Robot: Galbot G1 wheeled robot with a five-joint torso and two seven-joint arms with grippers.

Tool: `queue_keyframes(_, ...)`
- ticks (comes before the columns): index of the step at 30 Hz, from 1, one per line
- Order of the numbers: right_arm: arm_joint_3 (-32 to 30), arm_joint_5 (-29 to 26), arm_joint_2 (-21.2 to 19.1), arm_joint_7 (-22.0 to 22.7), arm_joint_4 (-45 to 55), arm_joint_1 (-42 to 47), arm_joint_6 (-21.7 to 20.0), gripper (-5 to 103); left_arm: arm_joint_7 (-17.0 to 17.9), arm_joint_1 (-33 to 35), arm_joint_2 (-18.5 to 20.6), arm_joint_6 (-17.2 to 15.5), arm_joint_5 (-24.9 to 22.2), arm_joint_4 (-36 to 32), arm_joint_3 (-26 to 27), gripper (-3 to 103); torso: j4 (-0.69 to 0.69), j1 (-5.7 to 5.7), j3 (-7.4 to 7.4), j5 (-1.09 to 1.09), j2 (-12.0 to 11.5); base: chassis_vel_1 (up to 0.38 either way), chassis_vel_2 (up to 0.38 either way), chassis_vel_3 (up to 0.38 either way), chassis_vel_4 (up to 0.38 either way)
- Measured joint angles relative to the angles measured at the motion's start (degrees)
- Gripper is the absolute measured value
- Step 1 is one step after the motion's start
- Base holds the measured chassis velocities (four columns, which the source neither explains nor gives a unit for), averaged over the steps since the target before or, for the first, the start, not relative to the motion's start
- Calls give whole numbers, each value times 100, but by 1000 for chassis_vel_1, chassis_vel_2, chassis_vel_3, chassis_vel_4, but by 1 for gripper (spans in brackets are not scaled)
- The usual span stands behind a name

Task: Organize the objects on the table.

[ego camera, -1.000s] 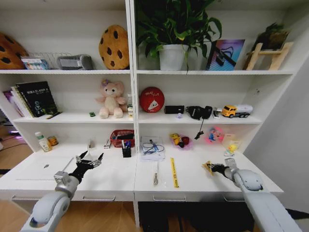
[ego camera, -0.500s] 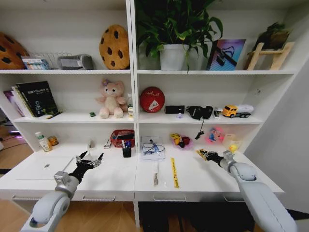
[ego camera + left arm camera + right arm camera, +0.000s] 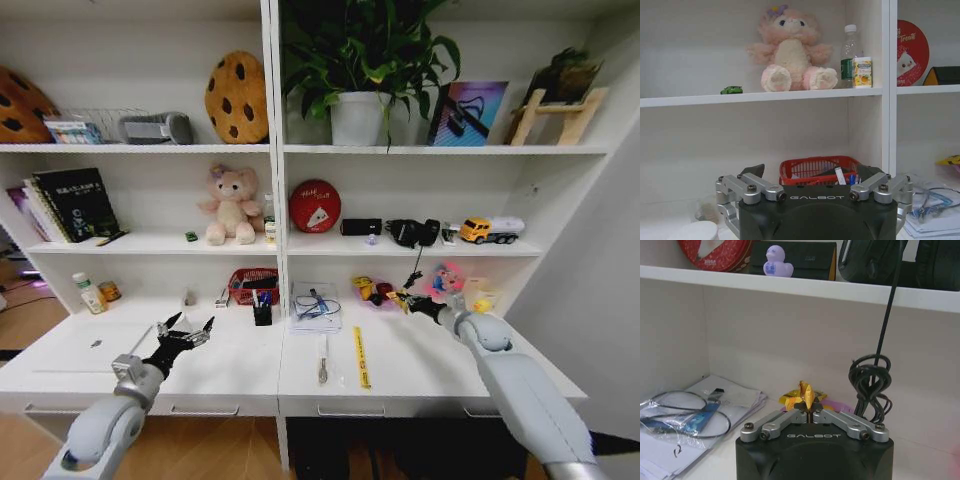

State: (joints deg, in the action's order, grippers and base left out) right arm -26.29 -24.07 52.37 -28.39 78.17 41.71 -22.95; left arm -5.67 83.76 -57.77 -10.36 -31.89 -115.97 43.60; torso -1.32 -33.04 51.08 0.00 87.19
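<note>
White shelving backs the long table [image 3: 240,375]. Right gripper [image 3: 409,302], extended toward the rear of the desk, pinches a small yellow wrapped item [image 3: 806,392] above the surface, presumably for relocation. Left gripper [image 3: 184,335] hovers idle over the laptop [image 3: 75,350], fingers spread.

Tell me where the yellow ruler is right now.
In the head view the yellow ruler lies flat on the table, right of its centre seam, just right of a silver tool and in front of the stack of papers.
</note>
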Motion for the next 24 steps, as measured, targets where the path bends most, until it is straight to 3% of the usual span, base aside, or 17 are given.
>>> queue_keyframes(14, 1243, -991, 162, 151, -1247, -1259, -79, 1, -1, 0, 0, 0, 0, 0, 0, 100, 0, 0, 0, 0, 0, 0, 0, 0, 0)
queue_keyframes(24, 1789, -1031, 497, 198, -2422, -2274, -25, 1, 1, 0, 0, 0, 0, 0, 0, 100, 1, 0, 0, -1, 0, 0, 0, 0, 0)
